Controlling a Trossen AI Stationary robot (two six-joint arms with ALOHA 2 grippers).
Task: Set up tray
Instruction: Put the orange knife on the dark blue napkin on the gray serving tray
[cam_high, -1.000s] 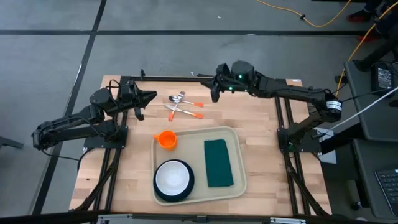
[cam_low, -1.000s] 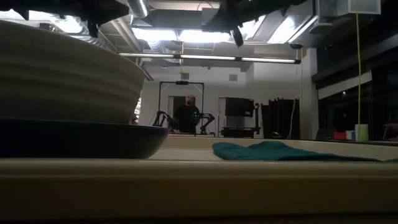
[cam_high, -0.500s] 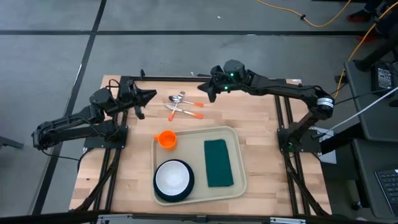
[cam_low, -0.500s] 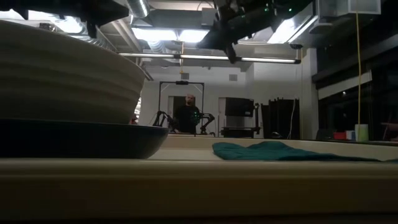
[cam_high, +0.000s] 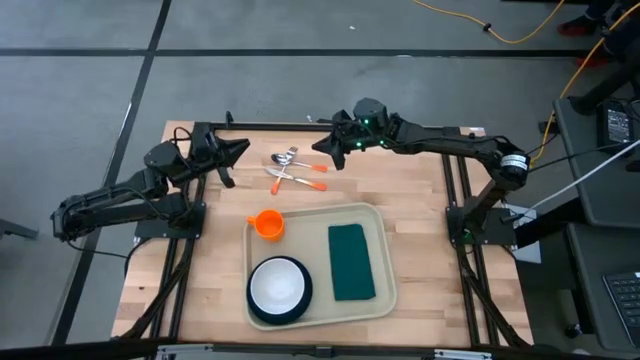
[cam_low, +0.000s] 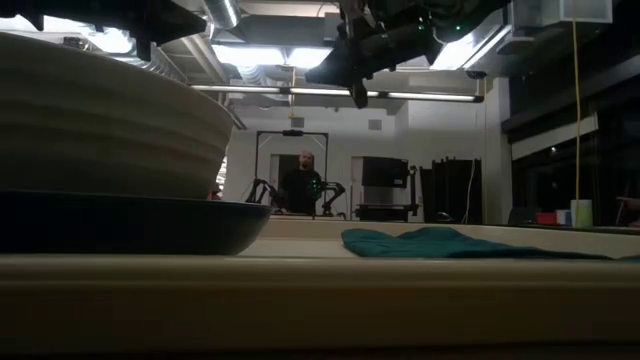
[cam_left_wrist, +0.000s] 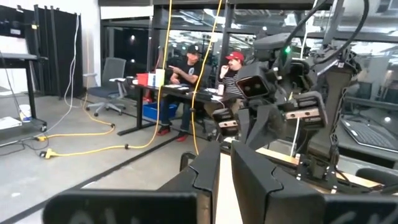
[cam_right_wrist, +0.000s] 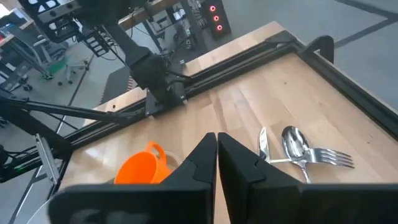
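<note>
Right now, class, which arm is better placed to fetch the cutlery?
The right gripper: it hangs beside the cutlery, fingers shut. The left gripper waits farther off, also shut.

1. We record the tray (cam_high: 318, 310) as beige.
2. We note a dark green napkin (cam_high: 351, 261).
3. We find a white bowl (cam_high: 278, 284) on a dark teal plate (cam_high: 257, 308).
4. We log an orange cup (cam_high: 267, 224).
5. We observe silver cutlery (cam_high: 291, 171) with orange handles on the pale wood table (cam_high: 410, 190).
</note>
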